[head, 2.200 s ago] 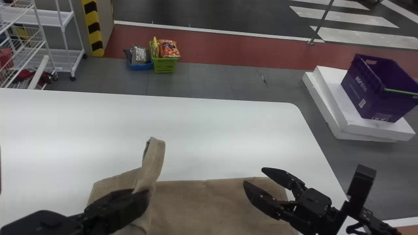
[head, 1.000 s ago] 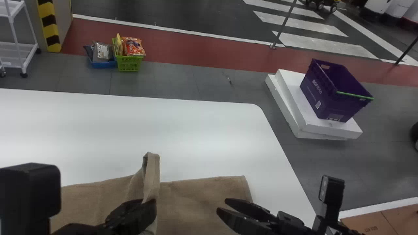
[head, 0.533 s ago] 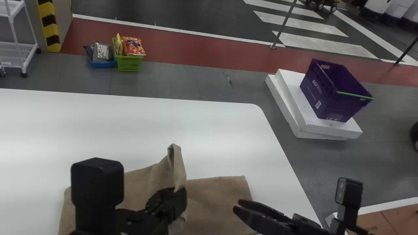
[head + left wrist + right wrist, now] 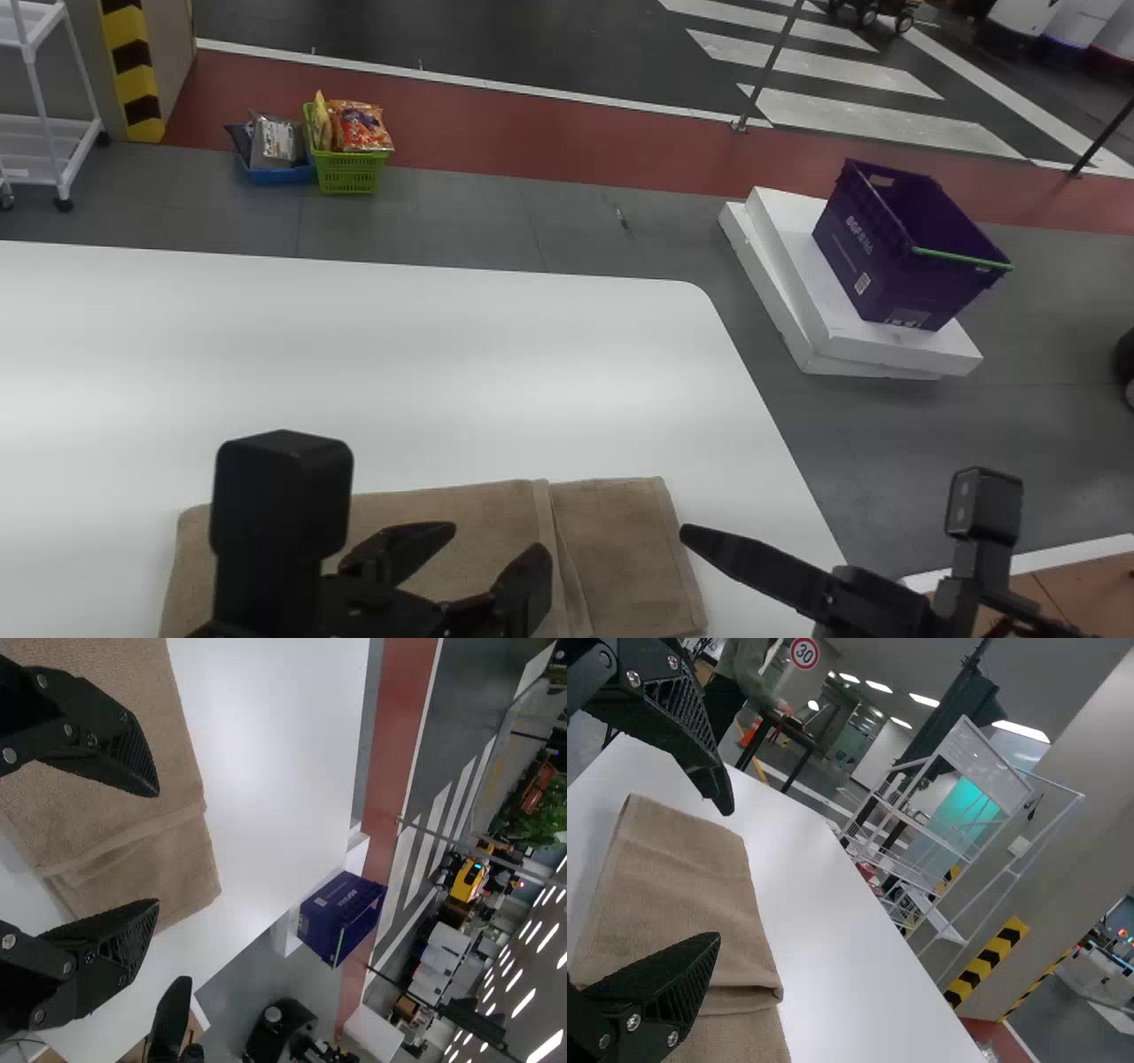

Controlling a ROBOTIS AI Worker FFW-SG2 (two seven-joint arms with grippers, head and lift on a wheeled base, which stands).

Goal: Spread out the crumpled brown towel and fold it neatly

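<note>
Head view, green basket (image 4: 350, 175), right wrist view, sign (image 4: 804, 653)

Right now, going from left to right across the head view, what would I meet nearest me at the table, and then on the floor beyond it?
Nearest: left gripper → towel's right end → right gripper.
Beyond: white shelf cart → striped pillar → blue basket → green basket → purple crate.

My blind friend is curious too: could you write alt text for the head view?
A brown towel, partly folded, lies flat on a white table, with the open left gripper over it and the right gripper by its right edge. Beyond the table stand a purple crate and a green basket of packets.
</note>
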